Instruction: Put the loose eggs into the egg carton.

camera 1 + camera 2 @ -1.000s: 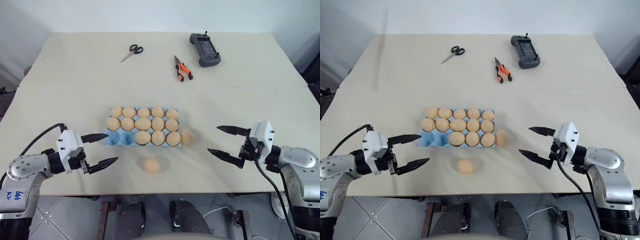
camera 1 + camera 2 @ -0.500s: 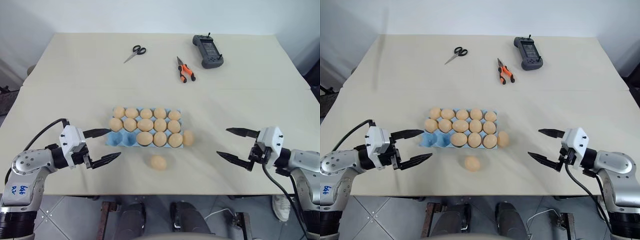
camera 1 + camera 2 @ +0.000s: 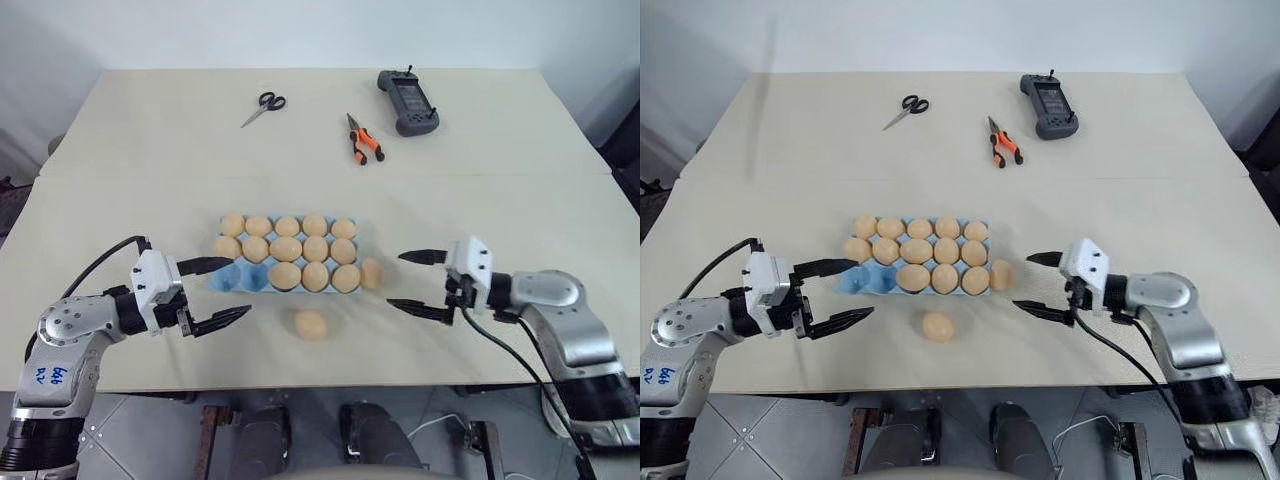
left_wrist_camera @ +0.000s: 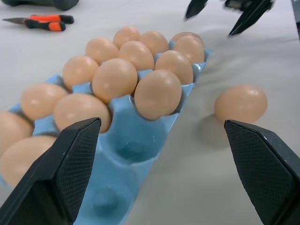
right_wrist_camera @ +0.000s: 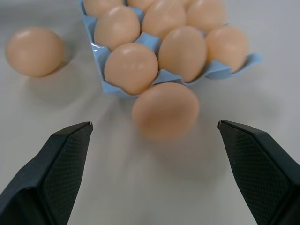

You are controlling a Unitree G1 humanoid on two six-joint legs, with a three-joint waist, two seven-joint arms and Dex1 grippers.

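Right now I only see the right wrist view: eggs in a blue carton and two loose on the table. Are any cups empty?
Observer: Yes. The egg carton has two empty cups, at the robot's left end of its near row.
Operator: Is the other gripper anywhere near them?
Observer: The left gripper hovers at that end, open and holding nothing.
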